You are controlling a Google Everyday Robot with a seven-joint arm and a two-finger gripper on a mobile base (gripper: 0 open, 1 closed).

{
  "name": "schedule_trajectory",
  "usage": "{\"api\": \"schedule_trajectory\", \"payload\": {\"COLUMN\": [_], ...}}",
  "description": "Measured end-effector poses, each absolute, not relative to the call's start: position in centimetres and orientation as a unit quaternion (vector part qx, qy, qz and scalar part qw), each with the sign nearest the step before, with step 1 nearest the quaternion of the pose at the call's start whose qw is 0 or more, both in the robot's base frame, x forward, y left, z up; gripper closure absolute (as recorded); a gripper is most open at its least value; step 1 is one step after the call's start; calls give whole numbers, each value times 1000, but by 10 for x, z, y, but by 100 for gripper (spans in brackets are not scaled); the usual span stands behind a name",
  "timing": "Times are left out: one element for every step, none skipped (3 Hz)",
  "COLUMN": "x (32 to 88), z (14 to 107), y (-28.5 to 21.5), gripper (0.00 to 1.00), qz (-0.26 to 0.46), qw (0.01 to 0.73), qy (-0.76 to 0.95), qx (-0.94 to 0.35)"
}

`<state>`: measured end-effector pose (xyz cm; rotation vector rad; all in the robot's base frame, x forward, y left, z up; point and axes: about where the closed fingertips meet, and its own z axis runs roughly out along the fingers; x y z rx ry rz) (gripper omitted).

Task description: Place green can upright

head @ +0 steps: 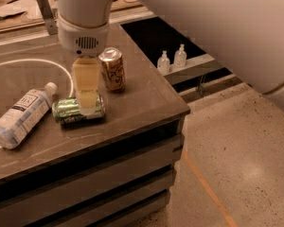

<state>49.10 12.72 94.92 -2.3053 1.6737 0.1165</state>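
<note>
On the counter (146, 103), toward its front edge, the green can (65, 111) lies on its side, its length running roughly left to right. The gripper (88, 109) hangs straight down from the arm's white wrist (85, 27), and its pale yellowish tip covers the right half of the can. From this angle it reads as one flat slab, so I cannot tell how wide it stands or whether it is touching the can or only hovering over it.

Just behind and to the right of the green can, an orange-brown can (112, 70) stands upright, silver top up, close beside the gripper but apart from it. To the left, a clear bottle (20, 120) with a white label and white cap lies on its side, its cap end near the green can. A thin white arc (38, 60) is marked on the counter behind both.

Past the counter's far corner, two small pump bottles (164, 63) stand on a lower shelf. An orange line (206, 188) crosses the speckled floor (246, 141).
</note>
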Motion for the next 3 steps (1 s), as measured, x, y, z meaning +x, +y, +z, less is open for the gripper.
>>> {"api": "schedule_trajectory", "payload": {"x": [491,495,501], "z": [932,906,884], "y": [156,167,166], "gripper": [0,0,0], "qz": [31,18,8], "qw": [129,104,82], "qy": [574,587,613], "qx": [-808,-803,-786]}}
